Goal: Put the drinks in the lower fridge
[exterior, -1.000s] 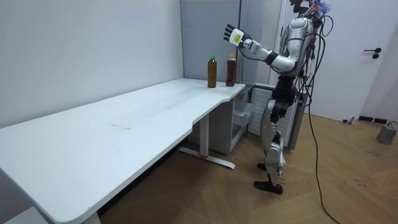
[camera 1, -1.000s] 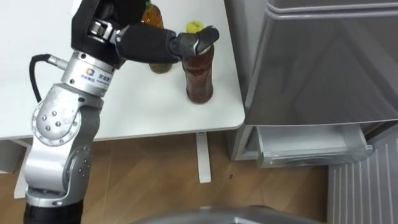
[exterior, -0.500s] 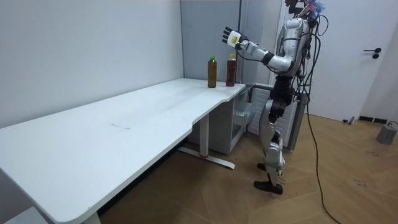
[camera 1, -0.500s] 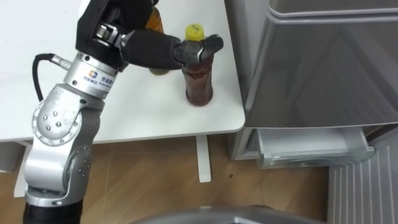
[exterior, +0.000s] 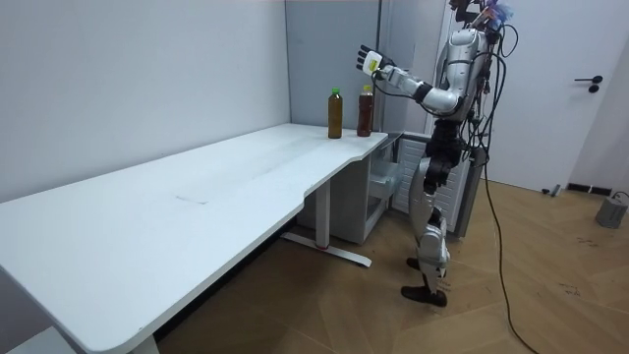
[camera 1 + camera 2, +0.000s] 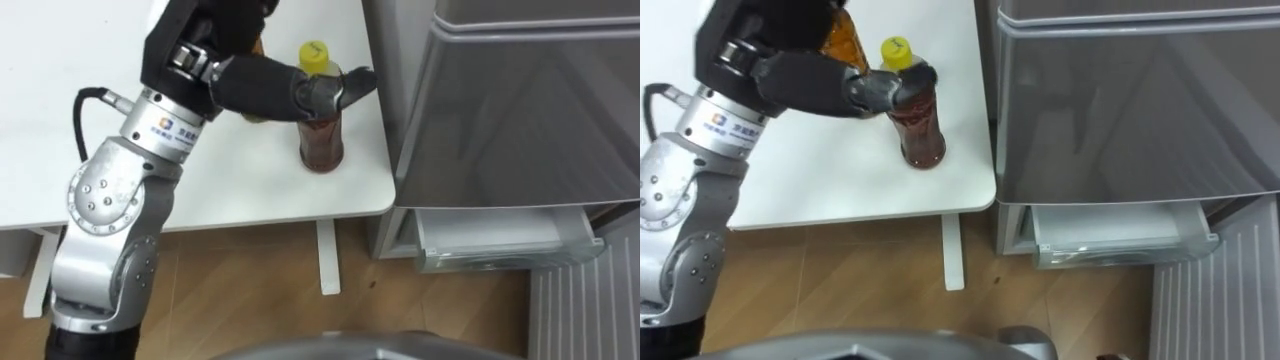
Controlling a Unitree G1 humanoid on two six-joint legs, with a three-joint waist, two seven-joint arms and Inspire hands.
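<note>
A brown drink bottle with a yellow cap (image 6: 321, 141) stands upright near the right front corner of the white table (image 6: 200, 190). A second amber bottle (image 6: 845, 40) stands just behind it, mostly hidden by my left hand (image 6: 255, 82); the room view shows its green cap (image 5: 335, 91). My left hand is open and reaches in from the left higher than the yellow-capped bottle's cap. A fingertip (image 6: 358, 80) points past the bottle toward the fridge. In the room view the left hand (image 5: 368, 59) hovers above both bottles.
A grey fridge (image 6: 520, 100) stands right of the table. Its lower drawer (image 6: 500, 235) is pulled out a little, with a white front edge. Wooden floor lies below, and a white table leg (image 6: 325, 255) stands near the fridge.
My left hand has moved to the right above the yellow-capped bottle, so its fingertip now sticks out beyond the bottle. Both bottles stay in place.
</note>
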